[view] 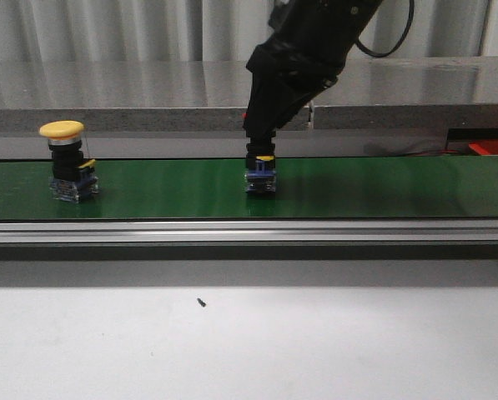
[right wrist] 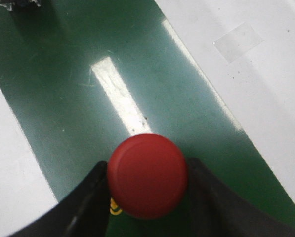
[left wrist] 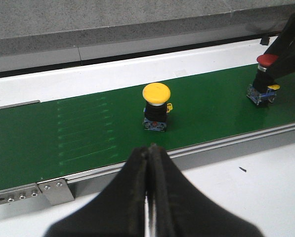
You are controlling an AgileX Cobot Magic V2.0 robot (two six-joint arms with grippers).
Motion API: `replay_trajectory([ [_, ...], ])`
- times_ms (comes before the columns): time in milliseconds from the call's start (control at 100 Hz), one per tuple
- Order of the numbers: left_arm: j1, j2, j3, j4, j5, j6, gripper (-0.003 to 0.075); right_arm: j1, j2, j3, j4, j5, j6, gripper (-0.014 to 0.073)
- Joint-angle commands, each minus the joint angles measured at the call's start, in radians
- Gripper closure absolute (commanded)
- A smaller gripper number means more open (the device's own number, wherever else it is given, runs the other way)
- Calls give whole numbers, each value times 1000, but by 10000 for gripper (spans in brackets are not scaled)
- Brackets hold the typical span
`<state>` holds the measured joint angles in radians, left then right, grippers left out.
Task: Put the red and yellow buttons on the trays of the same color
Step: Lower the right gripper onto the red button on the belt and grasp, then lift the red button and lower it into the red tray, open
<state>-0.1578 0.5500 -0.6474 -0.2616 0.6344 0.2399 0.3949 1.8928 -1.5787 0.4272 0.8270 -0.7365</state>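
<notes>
The buttons are both standing on a long green belt (view: 382,187), and that belt is the biggest thing here. It runs from one side of the room to the other, with a silver rail along its near edge. In front of the belt is a white tabletop (view: 315,342) with only a tiny dark speck on it.

I can see what looks like a red tray at the far right, behind the belt, but no yellow tray in any of the views. I think no button has been put away yet. The job looks like it is just starting.

The right arm is big and black and reaches down to the middle of the belt. Its right pincer (view: 260,148) has one finger on each side of the red button (right wrist: 147,175). The fingers look like they touch the cap, so I think it is gripping the red button. The button's base looks like it rests on the belt, so it has not been lifted.

The yellow button (view: 68,162) stands alone near the left end of the belt, well apart from the red one. Nothing touches it.

The left pincer (left wrist: 148,197) hangs over the white tabletop, near the front edge of the belt. Its fingers are pressed together and hold nothing.

Both buttons need carrying to their trays.
</notes>
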Motion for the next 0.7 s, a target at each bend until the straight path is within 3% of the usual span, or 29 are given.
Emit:
replay_trajectory([
  [0, -8, 3, -28, -21, -67, 1, 739, -12, -62, -31, 36, -33, -9, 309],
  [290, -8, 3, -28, -21, -67, 1, 739, -116, -158, -28, 52, -20, 42, 309],
  [690, -8, 3, -28, -21, -67, 1, 739, -362, -276, -16, 48, 50, 56, 309],
])
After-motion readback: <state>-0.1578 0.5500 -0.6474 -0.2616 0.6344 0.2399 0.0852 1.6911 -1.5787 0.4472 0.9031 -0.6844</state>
